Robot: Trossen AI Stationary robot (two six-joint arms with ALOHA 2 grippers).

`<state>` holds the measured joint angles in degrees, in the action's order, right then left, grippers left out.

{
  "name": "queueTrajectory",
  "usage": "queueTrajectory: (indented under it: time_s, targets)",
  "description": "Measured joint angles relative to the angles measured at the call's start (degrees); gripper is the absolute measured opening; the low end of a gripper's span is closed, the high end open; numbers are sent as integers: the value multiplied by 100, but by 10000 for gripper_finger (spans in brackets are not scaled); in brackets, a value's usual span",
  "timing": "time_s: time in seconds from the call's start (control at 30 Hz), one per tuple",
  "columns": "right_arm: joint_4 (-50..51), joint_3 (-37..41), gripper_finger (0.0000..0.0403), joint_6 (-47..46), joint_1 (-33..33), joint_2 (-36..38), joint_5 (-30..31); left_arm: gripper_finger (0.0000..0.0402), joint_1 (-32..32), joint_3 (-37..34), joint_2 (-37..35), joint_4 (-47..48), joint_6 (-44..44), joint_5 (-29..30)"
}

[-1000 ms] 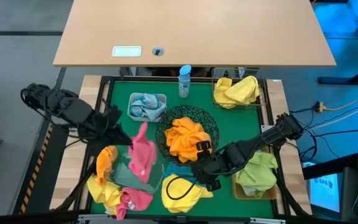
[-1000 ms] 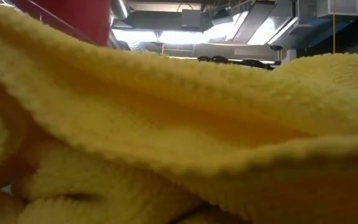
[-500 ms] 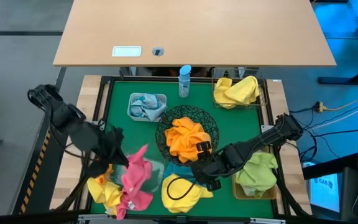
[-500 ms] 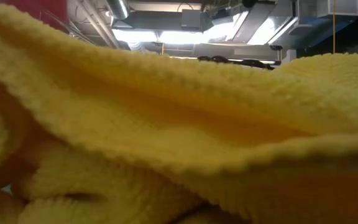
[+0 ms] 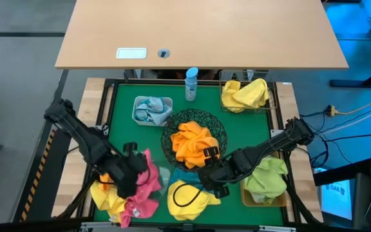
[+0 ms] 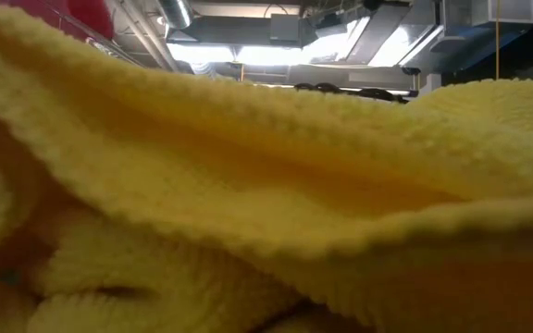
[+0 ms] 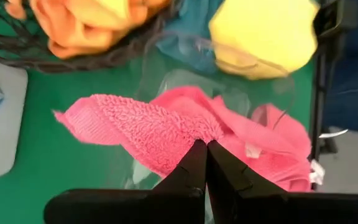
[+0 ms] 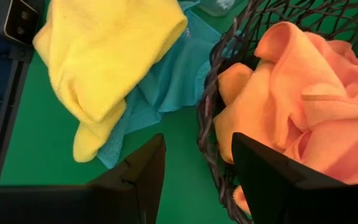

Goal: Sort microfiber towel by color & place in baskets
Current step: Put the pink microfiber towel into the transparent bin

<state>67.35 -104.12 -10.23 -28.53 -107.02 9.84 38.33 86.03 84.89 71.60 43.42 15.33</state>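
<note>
left gripper [image 7: 205, 144] clenched on pink towel [image 7: 143, 127], over clear tray [image 5: 148, 175] at front left | right gripper [image 8: 197, 163] released, beside black mesh bowl [image 8: 211, 112] of orange towels | low view showed only yellow towel [image 6: 266, 185]; high view showed whole mat

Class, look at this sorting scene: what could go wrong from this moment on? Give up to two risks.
1. The left gripper pinches only an edge of the pink towel, so it may slip before reaching a basket.
2. The open right gripper sits beside the black mesh bowl; reaching for the teal towel might nudge the bowl.
</note>
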Motion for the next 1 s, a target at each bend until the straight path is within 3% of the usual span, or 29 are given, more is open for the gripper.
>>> queueTrajectory:
  time_s: [0.13,0.7,1.0]
  targets:
    - [0,0,186,1,0,0,-49,0,-4,1,415,43,-2,-288]
    - [281,-2,186,-326,-197,0,-47,2,-19,-1,1461,165,-4,-299]
    - [505,-2,186,-349,-633,0,-14,80,-199,-1,1468,167,272,-301]
